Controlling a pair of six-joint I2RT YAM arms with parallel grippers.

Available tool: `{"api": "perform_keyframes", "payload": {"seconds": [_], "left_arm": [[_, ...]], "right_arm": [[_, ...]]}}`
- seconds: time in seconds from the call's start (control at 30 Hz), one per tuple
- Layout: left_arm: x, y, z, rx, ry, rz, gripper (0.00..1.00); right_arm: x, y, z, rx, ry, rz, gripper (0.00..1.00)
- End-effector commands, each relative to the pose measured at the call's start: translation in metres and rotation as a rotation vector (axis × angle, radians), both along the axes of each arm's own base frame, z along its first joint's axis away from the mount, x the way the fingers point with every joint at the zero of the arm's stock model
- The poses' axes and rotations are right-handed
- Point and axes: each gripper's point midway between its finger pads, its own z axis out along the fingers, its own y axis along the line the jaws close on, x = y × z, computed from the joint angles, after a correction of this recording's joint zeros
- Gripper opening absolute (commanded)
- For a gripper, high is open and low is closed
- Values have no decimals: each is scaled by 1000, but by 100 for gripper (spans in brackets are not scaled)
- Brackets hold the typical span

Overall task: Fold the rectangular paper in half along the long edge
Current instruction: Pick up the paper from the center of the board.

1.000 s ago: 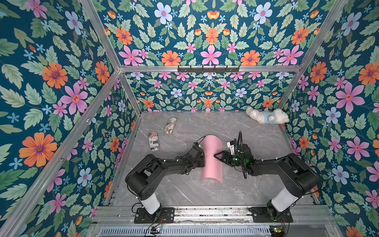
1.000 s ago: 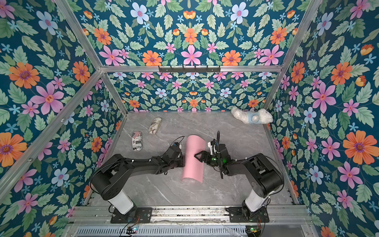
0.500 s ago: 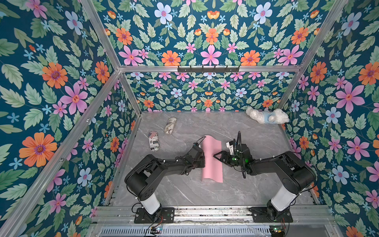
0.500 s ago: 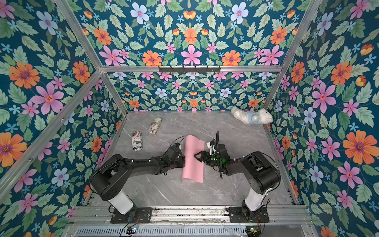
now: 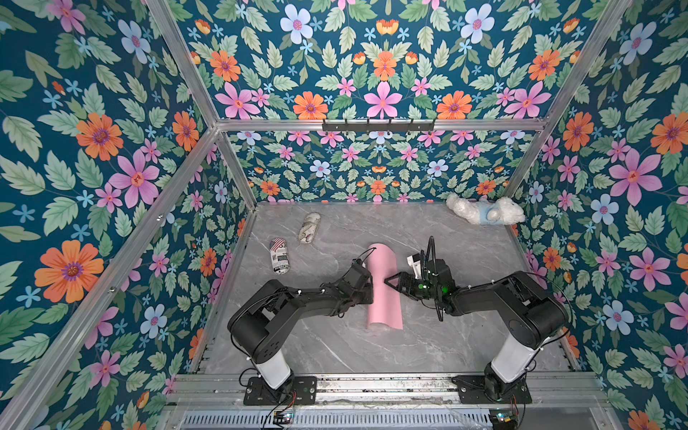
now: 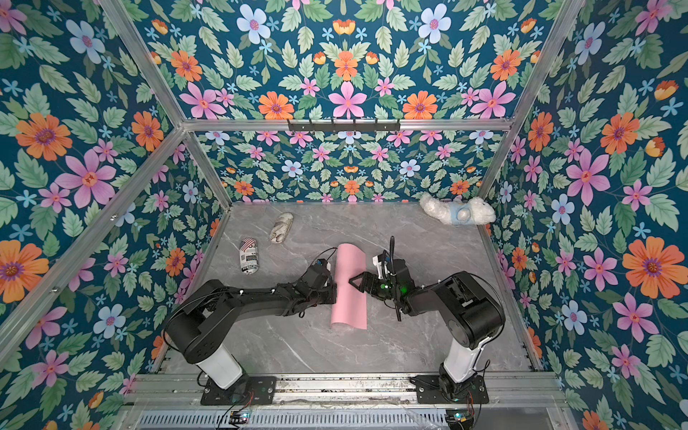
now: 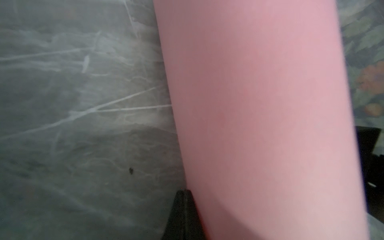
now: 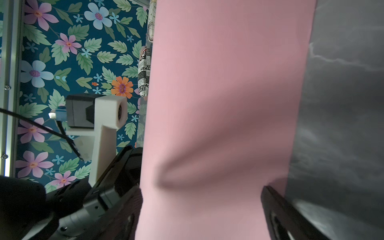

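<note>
The rectangular paper (image 5: 383,309) (image 6: 350,309) is a light-pink sheet bent over into a loose, low arch, lying lengthwise mid-table in both top views. My left gripper (image 5: 369,287) (image 6: 333,289) is at its left long edge, jaws shut; in the left wrist view its tip (image 7: 184,192) rests against the paper (image 7: 259,104), with no paper visible between the jaws. My right gripper (image 5: 390,282) (image 6: 353,281) reaches in from the right and is open. In the right wrist view the paper (image 8: 224,83), dented near the gripper, runs between the spread fingers (image 8: 274,207).
A newspaper-print pouch (image 5: 280,256) and a marble-print pouch (image 5: 309,228) lie at the back left. A white and blue plush toy (image 5: 484,212) sits in the back right corner. Floral walls enclose the grey marble table (image 5: 446,342). The left arm's wrist camera (image 8: 95,112) is beside the paper.
The paper's arch has become a little narrower. My right gripper has crept a little leftward over the paper, still open. The left gripper has stayed put, shut.
</note>
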Motion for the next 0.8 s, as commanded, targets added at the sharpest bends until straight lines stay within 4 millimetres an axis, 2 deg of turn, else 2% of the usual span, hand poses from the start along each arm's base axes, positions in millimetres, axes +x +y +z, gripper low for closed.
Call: {"api": "perform_keyframes", "payload": {"seconds": [0.0, 0.27, 0.47, 0.57, 0.77], "left_arm": [[-24, 19, -24, 112, 110, -16, 0], [-25, 16, -23, 119, 107, -20, 0], [-25, 16, -23, 120, 105, -20, 0], [-26, 13, -22, 113, 104, -25, 0], [-26, 11, -23, 114, 105, -27, 0]], "right_arm": [[3, 7, 9, 41, -19, 16, 92], [8, 18, 13, 60, -30, 43, 92], [7, 17, 15, 61, -36, 39, 94], [8, 19, 15, 71, -34, 45, 99], [13, 28, 17, 71, -45, 53, 97]]}}
